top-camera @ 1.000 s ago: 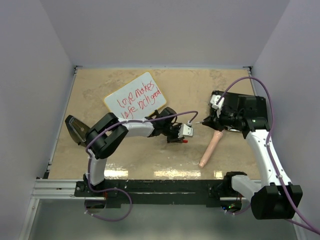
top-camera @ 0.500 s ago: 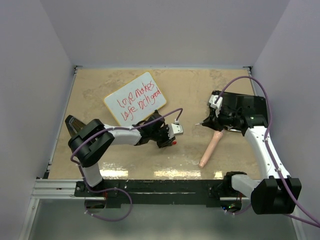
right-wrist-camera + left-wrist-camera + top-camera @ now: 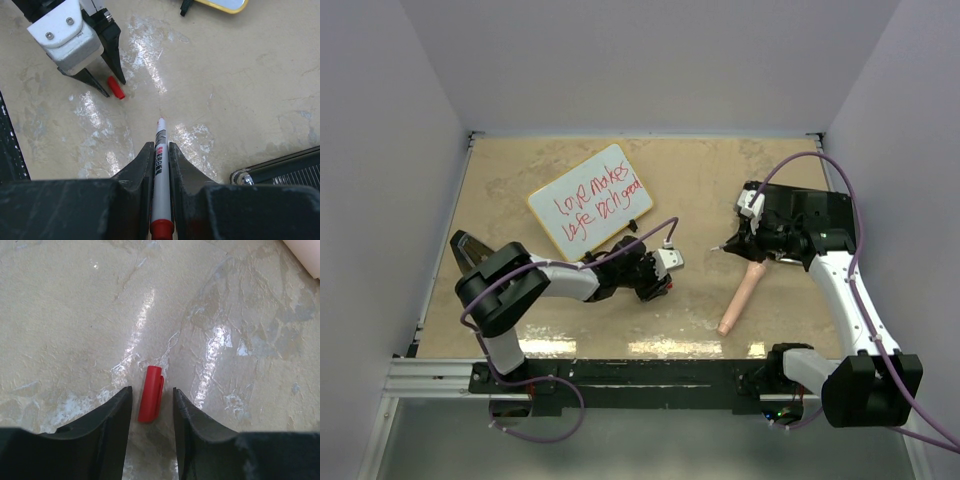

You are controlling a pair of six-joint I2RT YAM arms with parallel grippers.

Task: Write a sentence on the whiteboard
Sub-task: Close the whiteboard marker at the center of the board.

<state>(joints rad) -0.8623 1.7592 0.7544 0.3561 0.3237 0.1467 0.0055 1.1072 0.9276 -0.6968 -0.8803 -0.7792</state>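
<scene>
The small white rectangular whiteboard point(image 3: 590, 198) with its thin yellow rim lies flat on the beige marbled table point(image 3: 690, 180), left of centre and toward the far edge, turned at an angle. Across its face runs the red handwritten sentence point(image 3: 597, 204) in two lines; the first reads roughly "love makes", and the second is too small to read with certainty. In the right wrist view a yellow-rimmed corner and one black clip foot of the board show at the top edge.

Just on the near side of the board, the left gripper point(image 3: 151, 390) is down low over the table with its jaws partly apart. A small red plastic pen cap point(image 3: 150, 400) lies on the surface between the two fingers point(image 3: 112, 425), with a sliver of table showing on either side, so nothing is clamped.

Over on the right half, the right gripper point(image 3: 160, 146) is closed tight on a white-barrelled marker pen point(image 3: 160, 170), its pale tip bare and pointing toward the cap. A pale pink cylinder point(image 3: 740, 298) lies on the table just near of that gripper, and a black rectangular case point(image 3: 810, 215) sits by the right edge. A dark flat object point(image 3: 470, 255) rests near the left edge.
</scene>
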